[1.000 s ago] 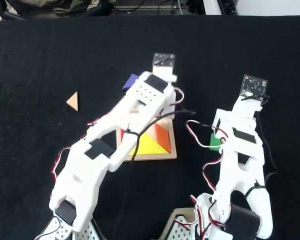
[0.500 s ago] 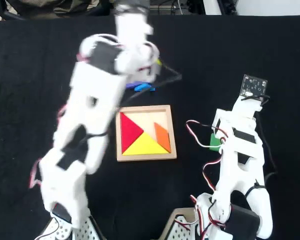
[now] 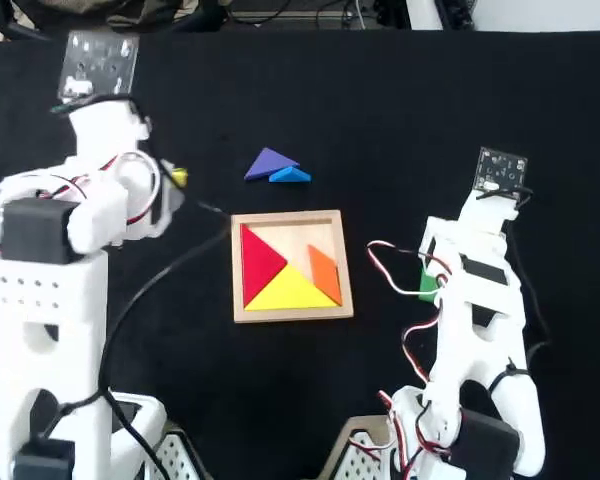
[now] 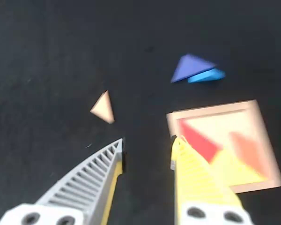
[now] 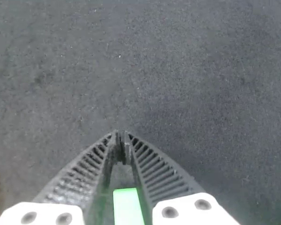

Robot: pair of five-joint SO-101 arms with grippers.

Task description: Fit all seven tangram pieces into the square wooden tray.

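Left wrist view is showing me the left gripper (image 4: 147, 140) hanging released near the tan triangle (image 4: 103, 108), left of the tray (image 4: 210, 109) at the table's middle, so I'm risking skidding that thin piece away, while the right gripper (image 5: 121, 136) is idling clenched, empty.

Bright, even, diffuse lighting; shadows soft and faint.

The bench (image 3: 410, 110) is black, the tray (image 3: 292, 315) pale wood. In it: a red triangle (image 3: 260, 262), a yellow triangle (image 3: 292, 292), an orange piece (image 3: 325, 272). Loose: a purple triangle (image 3: 270, 163), blue triangle (image 3: 291, 175), tan triangle (image 4: 103, 108).
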